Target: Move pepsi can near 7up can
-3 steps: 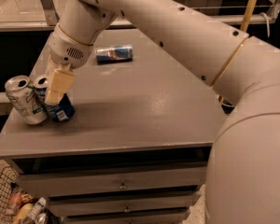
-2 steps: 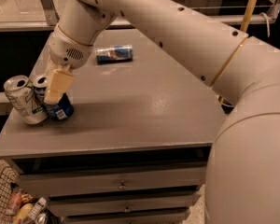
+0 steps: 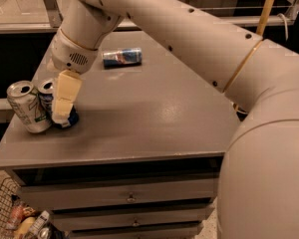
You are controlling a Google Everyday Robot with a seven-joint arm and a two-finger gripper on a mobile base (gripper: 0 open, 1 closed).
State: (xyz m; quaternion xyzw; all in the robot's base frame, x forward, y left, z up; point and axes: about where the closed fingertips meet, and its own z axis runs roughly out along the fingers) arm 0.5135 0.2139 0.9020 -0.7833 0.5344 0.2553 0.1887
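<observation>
The claw has opened fully and [image 3: 64, 114] hangs over the dark blue soda can [image 3: 46, 94], parked beside the silvery-white green-marked can [image 3: 27, 108] at the tabletop [image 3: 154, 113] left edge.

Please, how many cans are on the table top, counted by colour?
Dark blue pepsi can, with the gripper at it: 1
Silvery-white and green 7up can: 1
Slim blue-and-silver can, lying on its side: 1
Total: 3
</observation>
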